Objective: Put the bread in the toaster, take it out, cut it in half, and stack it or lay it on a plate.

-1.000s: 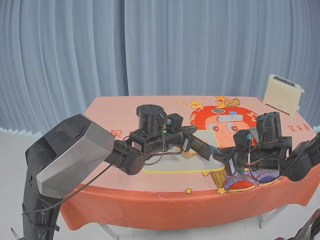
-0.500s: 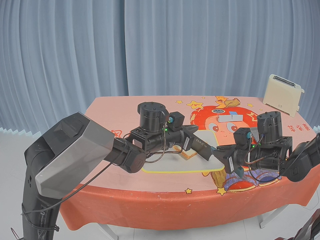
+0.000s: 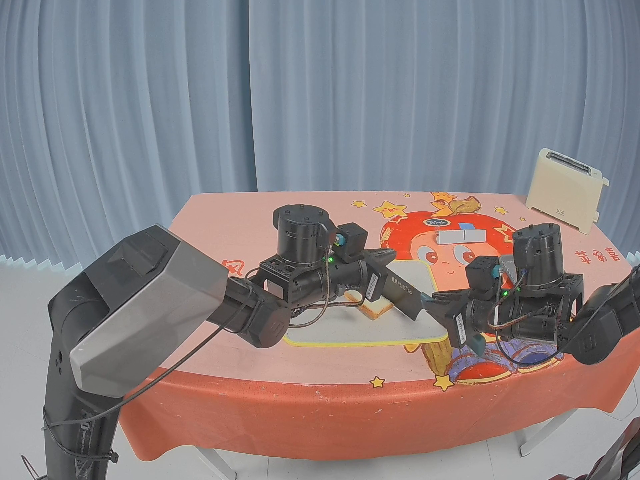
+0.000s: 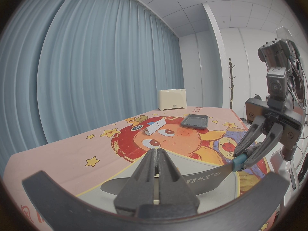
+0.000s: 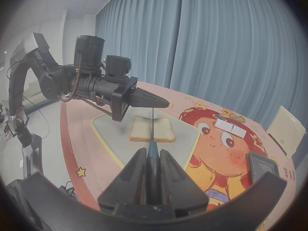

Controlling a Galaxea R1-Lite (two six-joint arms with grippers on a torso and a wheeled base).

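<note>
A slice of bread (image 3: 375,309) lies flat on a pale grey cutting board (image 3: 347,332) with a yellow rim, just below the middle of the head view. The board rests on the worktop (image 3: 220,235), which is covered by an orange cloth printed with a cartoon face.

The right gripper (image 3: 437,305) comes in from the right of the head view. Its fingers are clamped on the teal handle of a knife (image 3: 404,292). The dark blade reaches up and to the left across the bread. In the right wrist view the right gripper (image 5: 153,152) holds the knife (image 5: 153,125) edge-on, in line with the middle of the bread (image 5: 141,132). Whether the edge touches the crumb cannot be told.

The left gripper (image 3: 392,257) comes in from the left of the head view. Its fingers are pressed together, nothing can be seen between them, and they point to the right above the far side of the bread. In the left wrist view the knife (image 4: 205,179) passes behind the left gripper (image 4: 156,177), and the right gripper (image 4: 256,145) holds the handle.

A cream toaster (image 3: 565,191) stands at the far right corner of the worktop, well apart from the cutting board. A dark tray (image 4: 194,121) lies on the cloth between the cutting board and the toaster. Two small white cards (image 3: 461,236) lie on the printed face.
</note>
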